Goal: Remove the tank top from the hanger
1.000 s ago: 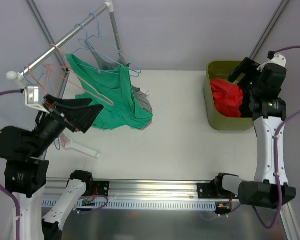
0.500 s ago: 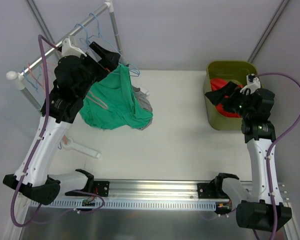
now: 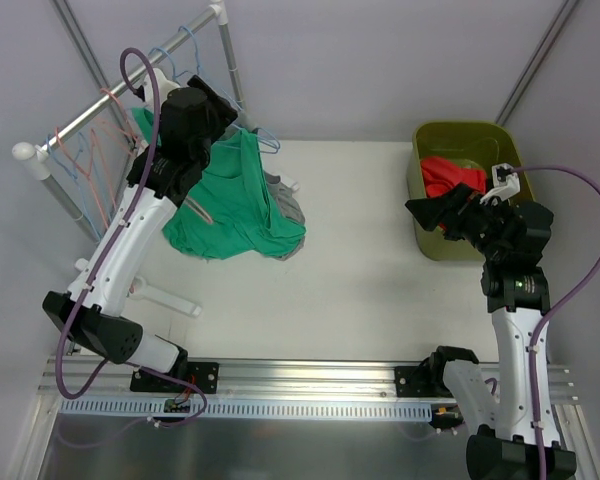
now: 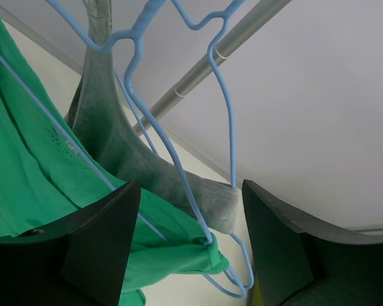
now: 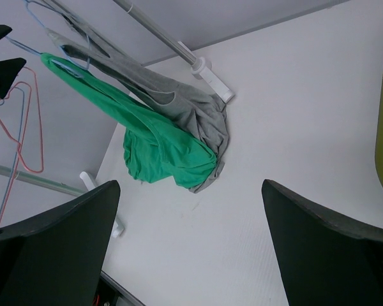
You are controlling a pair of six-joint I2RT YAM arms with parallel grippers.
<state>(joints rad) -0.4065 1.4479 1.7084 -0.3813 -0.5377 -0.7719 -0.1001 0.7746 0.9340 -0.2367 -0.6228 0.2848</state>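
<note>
Hovering at the rail point(image 3: 130, 75), your left claw point(image 4: 191, 210) has its jaws apart, straddling the blue hanger point(image 4: 169, 150). My guess is it's lined up to pin the wire. The green top point(image 3: 235, 205) hangs on that hanger, its lower end bunched on the table point(image 3: 360, 280), with a grey top point(image 4: 102, 127) behind it. Your right claw point(image 5: 188, 191) is spread too and empty, beside the bin point(image 3: 420, 225), facing the tops, likely to pull fabric.

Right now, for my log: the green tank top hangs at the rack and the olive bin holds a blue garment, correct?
No: the olive bin holds a red garment, not blue; the top external view shows it. The green tank top hangs at the rack.
</note>
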